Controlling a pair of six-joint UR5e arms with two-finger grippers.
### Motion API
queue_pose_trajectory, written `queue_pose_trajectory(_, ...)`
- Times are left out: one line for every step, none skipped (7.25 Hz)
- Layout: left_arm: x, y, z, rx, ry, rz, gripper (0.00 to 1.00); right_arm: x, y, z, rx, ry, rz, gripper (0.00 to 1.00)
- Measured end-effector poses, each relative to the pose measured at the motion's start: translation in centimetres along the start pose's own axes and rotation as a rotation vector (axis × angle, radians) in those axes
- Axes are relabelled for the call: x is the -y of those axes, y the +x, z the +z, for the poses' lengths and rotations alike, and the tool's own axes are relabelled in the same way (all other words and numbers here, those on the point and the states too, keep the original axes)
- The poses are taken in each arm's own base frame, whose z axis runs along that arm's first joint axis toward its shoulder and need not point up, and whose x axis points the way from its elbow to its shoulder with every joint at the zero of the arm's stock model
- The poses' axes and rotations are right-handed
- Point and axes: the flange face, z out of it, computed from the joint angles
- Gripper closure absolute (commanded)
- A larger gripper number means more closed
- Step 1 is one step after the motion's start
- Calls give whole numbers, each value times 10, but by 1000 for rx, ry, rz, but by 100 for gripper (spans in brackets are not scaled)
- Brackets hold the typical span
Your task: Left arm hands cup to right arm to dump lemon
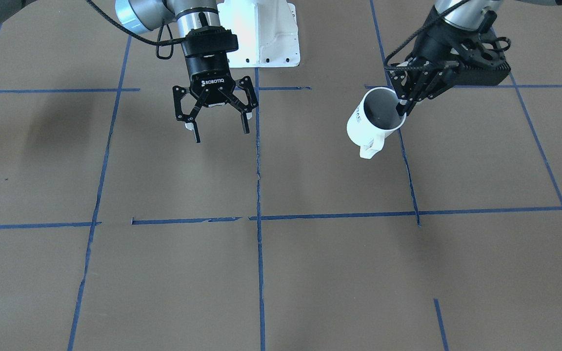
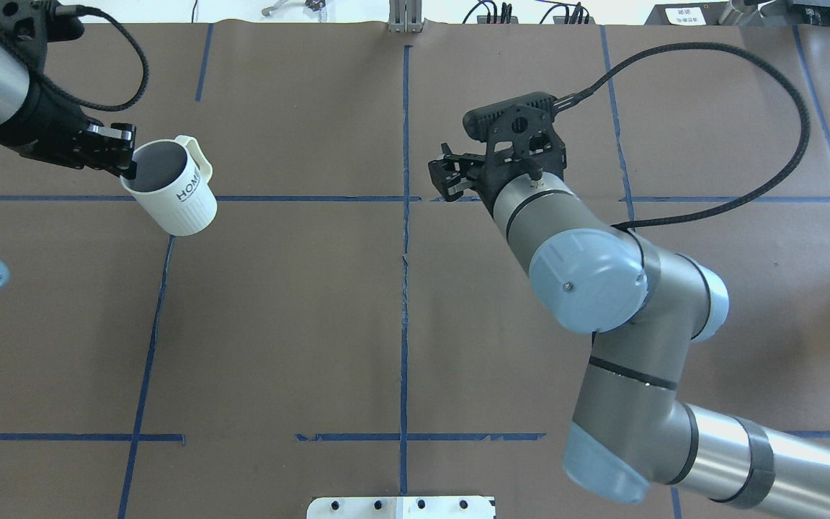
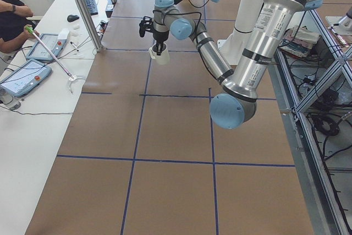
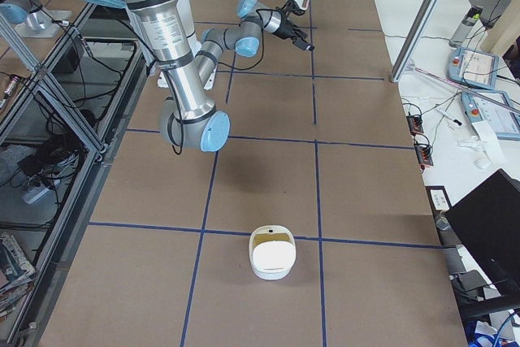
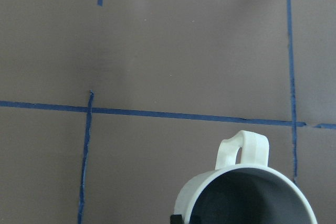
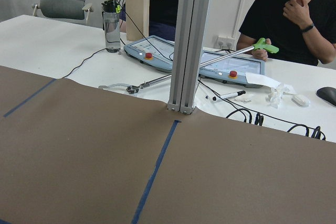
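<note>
The white-cream cup (image 1: 370, 130) hangs tilted above the table, handle toward the operators' side. My left gripper (image 1: 403, 106) is shut on its rim, one finger inside and one outside. In the overhead view the cup (image 2: 183, 202) shows dark lettering, with the left gripper (image 2: 125, 167) at its rim. The left wrist view sees into the cup (image 5: 247, 195): a dark grey inside, and no lemon shows in any view. My right gripper (image 1: 221, 134), marked ROBOTIQ, hangs open and empty over the table's middle, well apart from the cup; it shows partly in the overhead view as the right gripper (image 2: 447, 177).
Brown paper with blue tape lines covers the table (image 1: 310, 273). The white robot base (image 1: 261, 34) stands at the robot's edge. A white container (image 4: 272, 251) sits near the table's right end. A seated person (image 6: 294, 19) holds a green-handled grabber at a desk with tablets.
</note>
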Motion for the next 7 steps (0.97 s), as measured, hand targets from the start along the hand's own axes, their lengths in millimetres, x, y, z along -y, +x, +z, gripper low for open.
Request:
queue_pose_trajectory(-10, -35, 13, 18, -7, 38, 100, 9, 27, 6, 4, -37, 11, 0)
queue_pose_trajectory(-17, -69, 25, 44, -18, 70, 100, 21, 55, 13, 11, -81, 23, 0)
queue_pose_trajectory(-19, -103, 39, 59, -19, 92, 100, 34, 88, 18, 22, -132, 24, 0)
queue_pose_trajectory(-16, -140, 54, 61, -9, 103, 100, 46, 124, 19, 36, -182, 13, 0)
queue_pose_trajectory(-12, -170, 65, 47, -9, 100, 100, 55, 165, 16, 46, -232, 2, 0)
queue_pose_trajectory(-11, -188, 72, 30, -26, 90, 100, 59, 212, 11, 57, -293, -9, 0)
queue_pose_trajectory(-14, -201, 76, 27, -42, 75, 100, 57, 264, 4, 66, -358, -30, 0)
